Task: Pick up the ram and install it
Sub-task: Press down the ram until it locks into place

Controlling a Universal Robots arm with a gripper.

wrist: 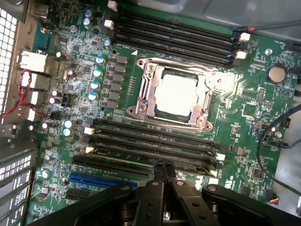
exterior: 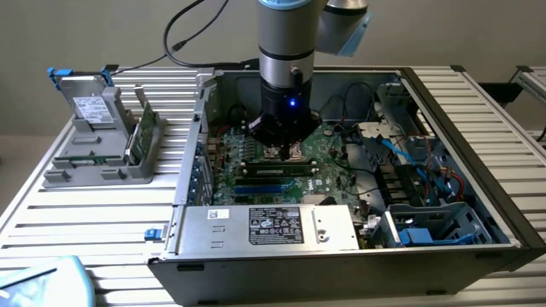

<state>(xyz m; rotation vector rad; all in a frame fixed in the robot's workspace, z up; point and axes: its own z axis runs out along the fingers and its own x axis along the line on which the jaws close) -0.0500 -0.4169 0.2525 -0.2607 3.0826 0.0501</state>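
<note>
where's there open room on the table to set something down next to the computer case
Bare slats lie between the grey parts holder and the computer case, and in front of that holder. Inside the case is crowded: gripper, motherboard, cables.

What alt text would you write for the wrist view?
The claw, fingers pressed together, hovers over the memory slots of a green motherboard. A silver CPU socket sits at the centre, with a second bank of slots beyond it.
</note>
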